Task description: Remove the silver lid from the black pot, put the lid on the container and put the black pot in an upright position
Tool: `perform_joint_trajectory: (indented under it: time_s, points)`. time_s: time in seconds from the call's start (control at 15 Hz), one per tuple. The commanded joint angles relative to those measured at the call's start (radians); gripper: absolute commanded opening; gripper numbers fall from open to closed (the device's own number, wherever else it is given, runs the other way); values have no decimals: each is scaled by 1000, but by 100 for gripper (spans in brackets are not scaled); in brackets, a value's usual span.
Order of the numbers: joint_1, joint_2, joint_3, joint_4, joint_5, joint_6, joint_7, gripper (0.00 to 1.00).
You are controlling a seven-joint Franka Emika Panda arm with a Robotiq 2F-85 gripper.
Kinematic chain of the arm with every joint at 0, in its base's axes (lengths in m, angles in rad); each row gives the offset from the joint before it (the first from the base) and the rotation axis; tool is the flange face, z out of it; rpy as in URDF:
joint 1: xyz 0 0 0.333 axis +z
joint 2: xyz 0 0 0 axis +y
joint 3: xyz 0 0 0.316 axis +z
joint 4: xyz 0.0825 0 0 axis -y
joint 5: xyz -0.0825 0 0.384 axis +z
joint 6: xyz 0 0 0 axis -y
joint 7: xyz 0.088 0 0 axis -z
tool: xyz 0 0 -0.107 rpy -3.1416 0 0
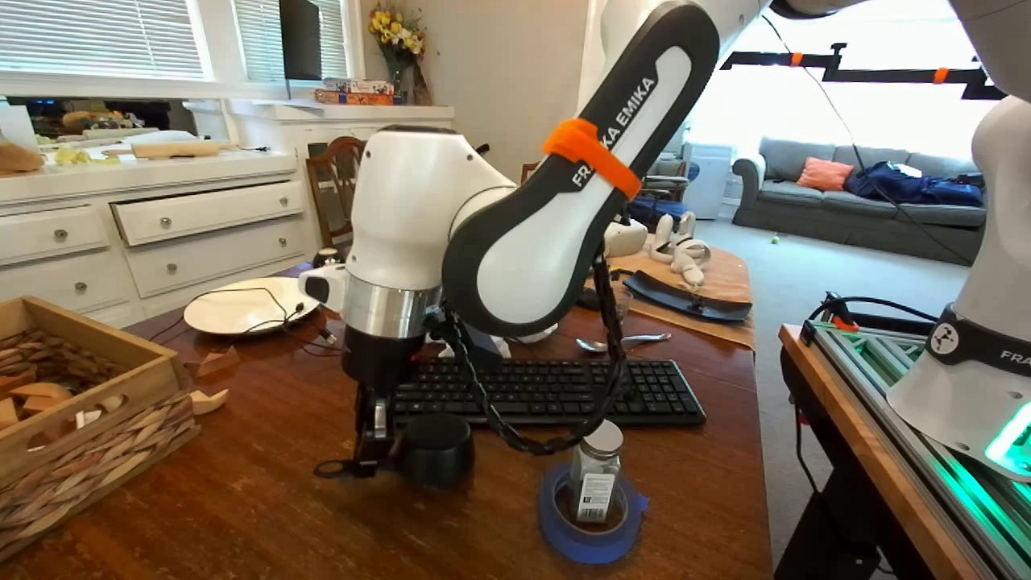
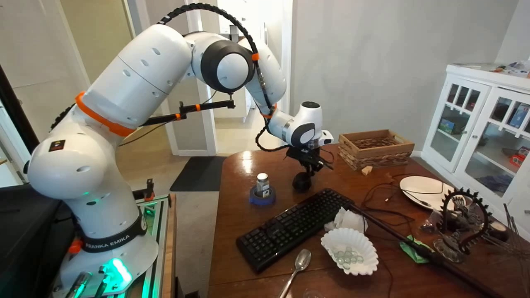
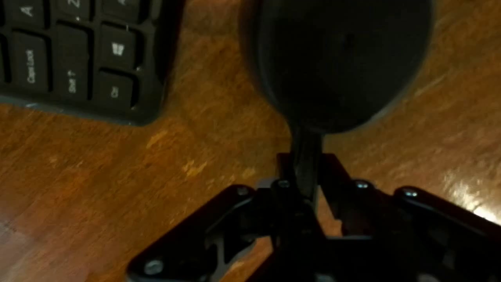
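The black pot (image 3: 344, 58) fills the top of the wrist view, a smooth dark round face towards the camera; it looks base up. Its straight handle (image 3: 307, 156) runs down between the fingers of my gripper (image 3: 306, 168), which press it from both sides. In an exterior view the pot (image 1: 439, 451) is low over the table beside my gripper (image 1: 372, 463), the handle's looped end poking out beyond; whether it touches the wood I cannot tell. A silver lid (image 1: 603, 437) tops the clear glass container (image 1: 596, 483), also seen in an exterior view (image 2: 263, 189).
A blue tape roll (image 1: 592, 548) surrounds the container's foot. The keyboard (image 1: 548, 395) lies close to the pot. A wooden basket (image 2: 377, 151), a white plate (image 2: 422, 192) with cables, a white bowl (image 2: 352, 248) of glass pebbles and a spoon (image 2: 302, 260) share the table.
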Motion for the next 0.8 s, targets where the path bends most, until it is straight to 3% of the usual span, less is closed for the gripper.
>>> perform_joint_trajectory:
  time_s: [0.0, 0.13, 0.4, 0.73]
  points:
    - [24, -37, -34, -26, 34, 135, 122, 6]
    - [69, -45, -96, -36, 28, 227, 220, 6]
    - [223, -29, -308, -48, 33, 374, 441, 6]
    - [495, 66, -686, -28, 39, 538, 699, 6]
